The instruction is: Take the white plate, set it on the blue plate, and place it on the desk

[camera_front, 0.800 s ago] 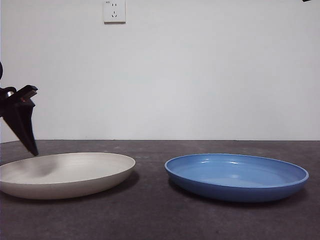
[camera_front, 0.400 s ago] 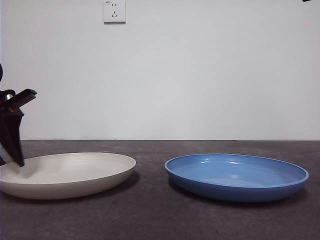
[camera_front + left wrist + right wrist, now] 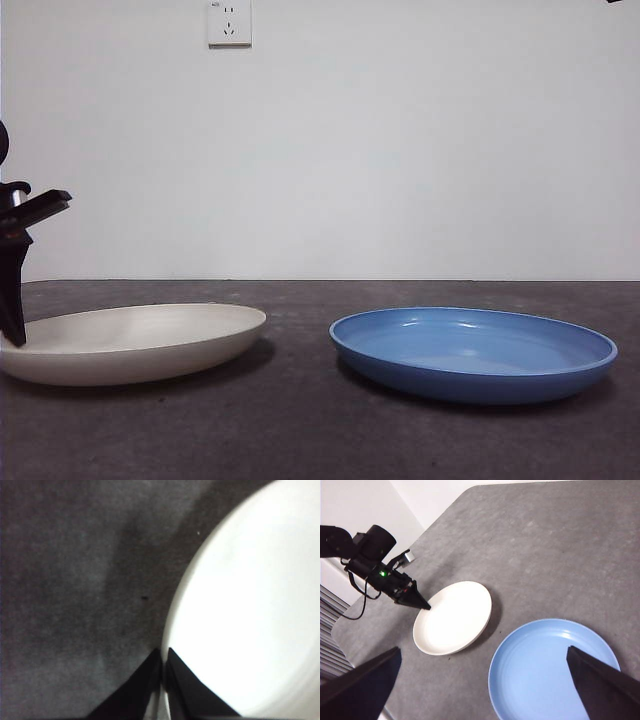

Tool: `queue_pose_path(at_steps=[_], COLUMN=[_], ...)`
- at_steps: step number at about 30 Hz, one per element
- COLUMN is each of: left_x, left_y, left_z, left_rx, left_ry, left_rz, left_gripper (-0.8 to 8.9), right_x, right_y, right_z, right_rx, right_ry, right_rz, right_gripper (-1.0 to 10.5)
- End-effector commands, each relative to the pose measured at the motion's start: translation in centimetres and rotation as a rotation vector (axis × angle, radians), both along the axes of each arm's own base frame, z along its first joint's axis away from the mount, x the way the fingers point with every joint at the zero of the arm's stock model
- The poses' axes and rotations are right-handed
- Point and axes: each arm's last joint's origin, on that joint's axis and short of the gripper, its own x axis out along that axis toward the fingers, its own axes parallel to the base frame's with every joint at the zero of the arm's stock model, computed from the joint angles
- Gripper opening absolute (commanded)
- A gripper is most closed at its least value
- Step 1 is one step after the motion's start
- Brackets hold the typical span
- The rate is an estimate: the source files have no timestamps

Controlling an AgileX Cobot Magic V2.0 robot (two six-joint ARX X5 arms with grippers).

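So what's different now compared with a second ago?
The left gripper came down from above the white plate and closed on its rim at the far-left edge. The plate's right side has tipped up slightly off the desk. The blue plate has not moved, and the right gripper waits high above, open.

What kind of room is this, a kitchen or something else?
Probably a lab or test room, not a kitchen: a bare white wall with one socket, a plain dark desk, and only a white plate and blue plate for robot arms.
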Motion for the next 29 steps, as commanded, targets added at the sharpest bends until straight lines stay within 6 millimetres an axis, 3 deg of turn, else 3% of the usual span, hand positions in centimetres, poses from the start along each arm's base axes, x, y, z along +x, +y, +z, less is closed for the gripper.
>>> queue_pose_path(at_steps=[1,7,11,15,20,29], left_x=[1.0,2.6,3.3,3.4,3.3,4.6], left_y=[-0.2,-1.8,-4.4,-7.7,-12.5,-20.4], left_z=[1.0,5.2,8.0,9.6,9.7,7.1], left_rx=[0.0,-0.004,-0.014,-0.029,-0.062,-0.064], left_ry=[-0.012,-0.049,-0.087,-0.14,-0.183,-0.103], left_rz=[-0.016,-0.035,-0.08,-0.154,-0.231,-0.381], left_gripper=[0.11,0.11,0.11,0.11,0.11,0.11], right_x=[-0.7,-2.6,-4.1,-5.3,-6.9,-9.0], right_y=[-0.1,-0.6,-0.8,-1.0,-1.2,-1.7], right_z=[1.2,1.7,1.5,1.4,1.2,1.2], right_rx=[-0.022,-0.11,-0.116,-0.117,-0.122,-0.156], right_ry=[-0.03,-0.007,0.021,0.034,0.054,0.011], right_rz=[-0.026,-0.089,-0.086,-0.086,-0.087,-0.17], right_gripper=[7.0,7.0,7.0,7.0,7.0,7.0])
